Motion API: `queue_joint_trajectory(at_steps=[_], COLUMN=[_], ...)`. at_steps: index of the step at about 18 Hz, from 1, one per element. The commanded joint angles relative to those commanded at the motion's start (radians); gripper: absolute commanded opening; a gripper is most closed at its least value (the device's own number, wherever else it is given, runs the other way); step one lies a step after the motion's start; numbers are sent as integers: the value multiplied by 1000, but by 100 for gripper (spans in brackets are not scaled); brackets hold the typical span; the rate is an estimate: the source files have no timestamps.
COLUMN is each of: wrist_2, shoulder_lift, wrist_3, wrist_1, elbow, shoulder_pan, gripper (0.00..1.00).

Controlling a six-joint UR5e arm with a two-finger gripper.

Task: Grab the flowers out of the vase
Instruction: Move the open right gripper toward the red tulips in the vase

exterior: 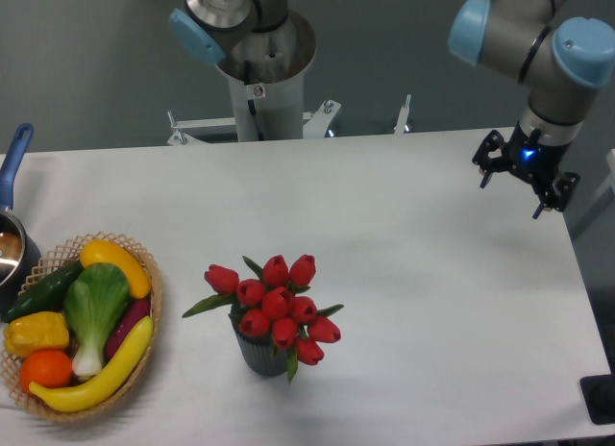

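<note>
While the flowers hide most of the vase, the end effector hangs spread wide, far right.

White table w/ vase, wicker basket at left, prob. a pot at edge.

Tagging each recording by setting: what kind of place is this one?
Probably a robot lab tabletop staged with household props. A plain white table has the arm's pedestal bolted behind it, and the items look like props: red tulips in a ribbed grey vase and a wicker basket of toy vegetables.
</note>
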Motion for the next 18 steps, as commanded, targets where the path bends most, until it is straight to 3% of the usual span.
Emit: queue_joint_trajectory(at_steps=[9, 12, 14, 16, 18], wrist_2=[-29, -182, -288, -333, -376], shoulder_lift=[6, 44, 72, 90, 91], wrist_3=[0, -78, -168, -260, -323], wrist_1=[2, 17, 66, 109, 117], elbow=[-34, -93, -133, -156, -160], shoulder_pan=[6, 29, 28, 15, -14], gripper=[100, 100, 100, 100, 100])
